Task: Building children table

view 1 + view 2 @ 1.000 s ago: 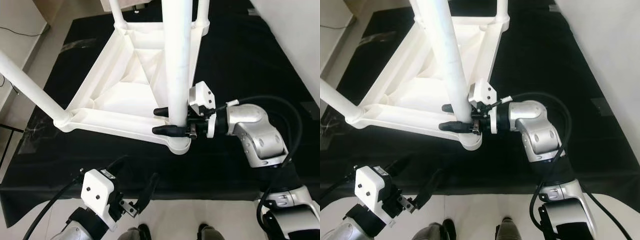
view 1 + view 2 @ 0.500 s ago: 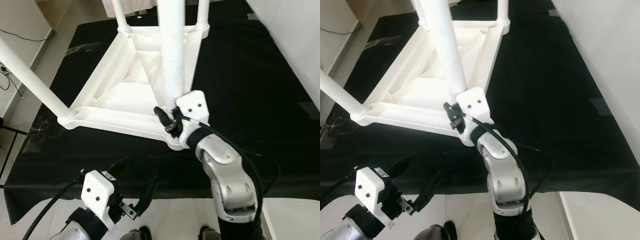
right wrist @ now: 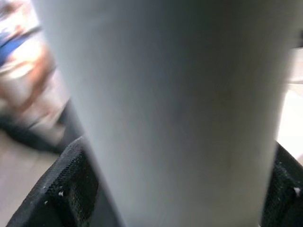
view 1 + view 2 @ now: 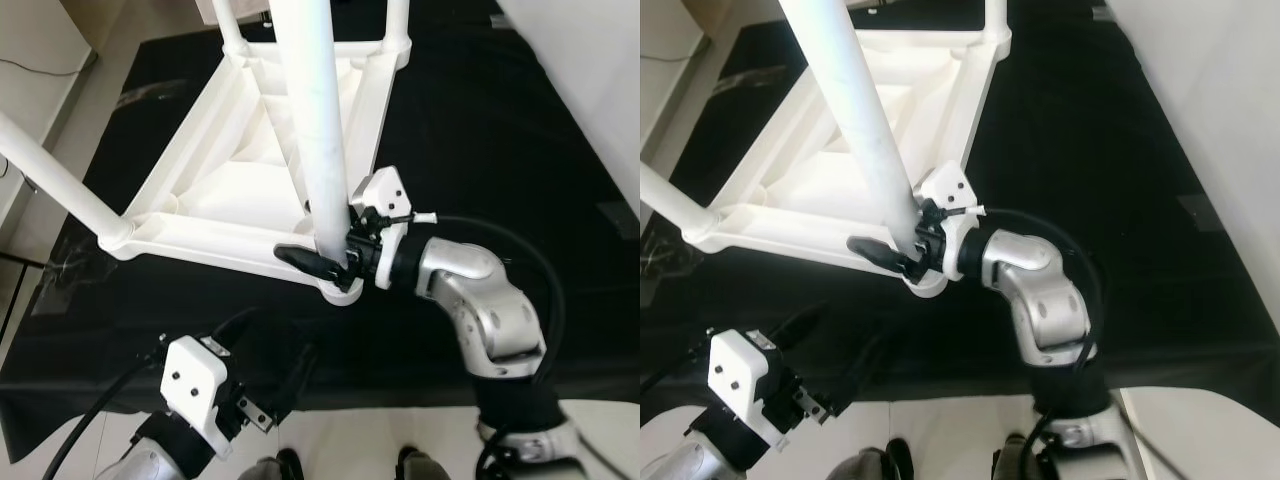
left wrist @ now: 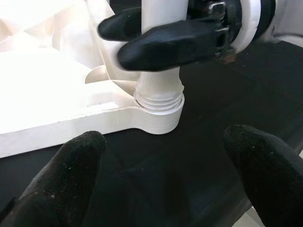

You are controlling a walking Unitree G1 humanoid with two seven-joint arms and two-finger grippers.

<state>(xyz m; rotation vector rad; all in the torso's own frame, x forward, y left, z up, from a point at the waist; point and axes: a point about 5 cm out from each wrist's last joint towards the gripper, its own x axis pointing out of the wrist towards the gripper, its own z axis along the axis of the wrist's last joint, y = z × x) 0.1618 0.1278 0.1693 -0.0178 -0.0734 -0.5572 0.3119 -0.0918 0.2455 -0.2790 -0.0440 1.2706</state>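
Observation:
A white children's table (image 4: 230,190) lies upside down on a black mat, its legs pointing up. The near leg (image 4: 312,120) stands in the near corner socket (image 5: 158,113), with screw thread showing just above the socket. My right gripper (image 4: 320,250) is shut on this leg just above the socket, reaching in from the right. In the right wrist view the leg (image 3: 175,109) sits between the black fingers (image 3: 61,189). My left gripper (image 5: 161,156) hangs open, low at the mat's front edge, pointing at the socket and holding nothing.
Another leg (image 4: 55,165) slants out at the left, and two more (image 4: 397,20) rise at the far corners. The black mat (image 4: 480,130) spreads to the right of the table. Pale floor borders it on the left, and a white surface (image 4: 590,60) on the right.
The right arm has swung its elbow around while staying shut on the near leg. The leg's top now leans left. The left gripper has stayed in place.

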